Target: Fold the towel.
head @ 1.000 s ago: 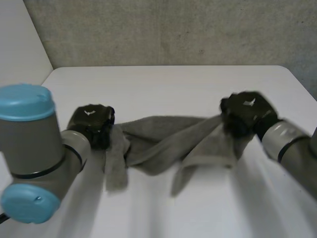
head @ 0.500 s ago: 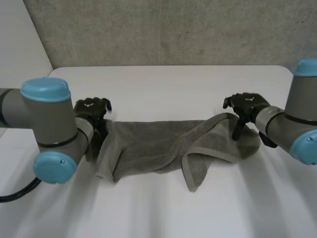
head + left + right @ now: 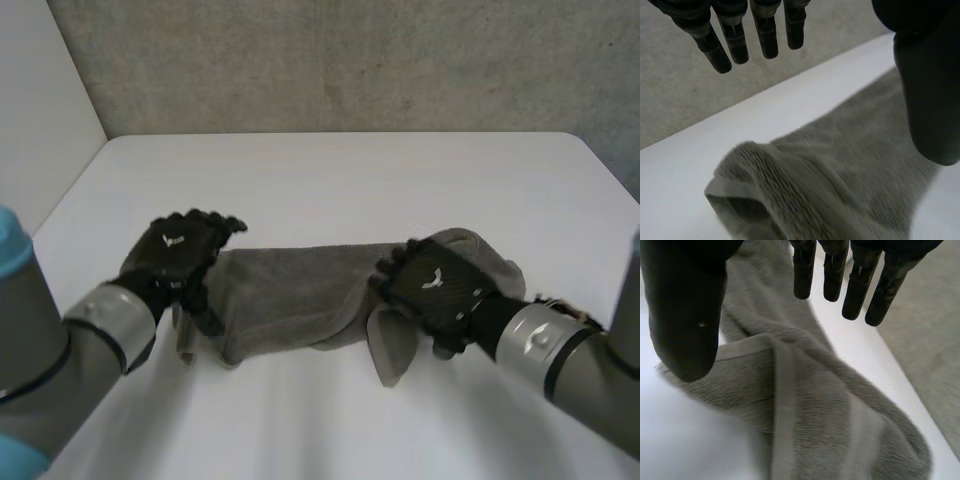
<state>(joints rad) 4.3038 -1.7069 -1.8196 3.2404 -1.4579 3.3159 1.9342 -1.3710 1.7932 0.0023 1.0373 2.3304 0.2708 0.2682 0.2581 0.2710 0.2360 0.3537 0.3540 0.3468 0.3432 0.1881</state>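
Currently neither hand holds anything: the left hand (image 3: 178,258) hovers at the left end of the towel (image 3: 300,295), its fingers (image 3: 765,32) straight and well clear of the thumb, and the right hand (image 3: 436,292) hangs over the right part of the cloth with straight fingers, thumb apart, nothing between them. We note the towel lies across the middle of the table (image 3: 330,170) as a rumpled, uneven strip rather than a flat sheet, its left end rolled over on itself and a hemmed flap (image 3: 388,352) poking out toward the near edge under the right hand. We judge the main risk to be a bad grasp: closing on a bunched ridge would likely catch several layers at once, so the whole bundle drags or lifts instead of one edge. A second risk is mismatch, since the two hands may take unlike points, one a corner, one a mid-edge fold, giving a skewed fold. We cannot tell from these views whether either palm touches the cloth
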